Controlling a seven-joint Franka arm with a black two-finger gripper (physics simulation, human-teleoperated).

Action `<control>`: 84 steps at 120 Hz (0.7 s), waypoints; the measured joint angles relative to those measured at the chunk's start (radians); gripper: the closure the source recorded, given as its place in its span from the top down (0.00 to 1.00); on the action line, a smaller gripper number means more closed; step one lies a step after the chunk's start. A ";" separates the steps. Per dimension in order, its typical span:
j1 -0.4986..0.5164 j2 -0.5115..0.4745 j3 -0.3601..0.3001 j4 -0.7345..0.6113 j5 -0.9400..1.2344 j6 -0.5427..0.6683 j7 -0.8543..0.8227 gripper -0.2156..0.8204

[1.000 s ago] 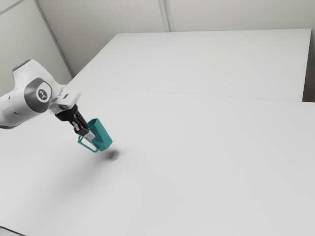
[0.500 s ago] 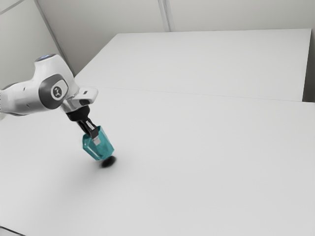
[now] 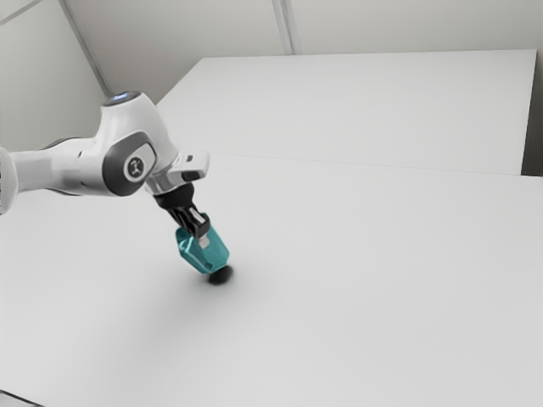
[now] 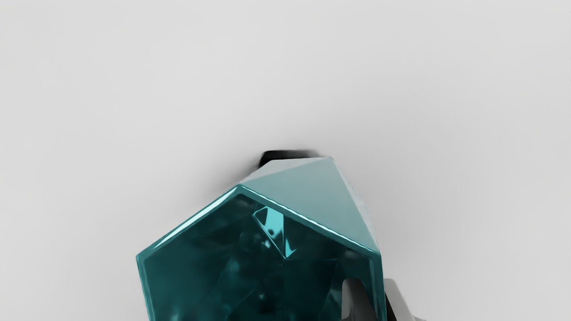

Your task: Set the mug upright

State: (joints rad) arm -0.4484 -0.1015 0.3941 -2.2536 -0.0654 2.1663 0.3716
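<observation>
In the exterior view, read 12 o'clock as the top: you will find the white-and-grey jointed arm (image 3: 76, 172) entering from 9 o'clock over the smooth, pale grey table (image 3: 356, 280). At its end, your black two-finger gripper (image 3: 201, 234) points down toward 5 o'clock and holds the teal, faceted, glossy mug (image 3: 218, 253), located toward 8 o'clock from the centre of the view. Note that the mug is not upright: it leans, with its mouth toward 11 o'clock and its base toward 5 o'clock. A small, dark, soft-edged shadow (image 3: 221, 275) lies right beneath the base; you cannot tell from here whether the base's lowest edge touches the table. In the wrist view, you look into the mug's dark, angular mouth. Take 12 o'clock as the rim corner nearest the shadow; the fingers (image 4: 357, 305) are located at about 3 o'clock on the rim. One finger is inside the mouth and the other outside, so that both are clamped on the mug's wall.
</observation>
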 joint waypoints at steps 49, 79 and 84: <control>-0.007 -0.005 -0.023 -0.006 0.034 -0.115 -0.180 0.03; -0.007 -0.006 -0.031 -0.008 0.105 -0.123 -0.255 0.03; -0.007 -0.004 -0.032 -0.009 0.110 -0.122 -0.265 0.03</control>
State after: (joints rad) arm -0.4555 -0.1050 0.3624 -2.2626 0.0448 2.0439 0.1064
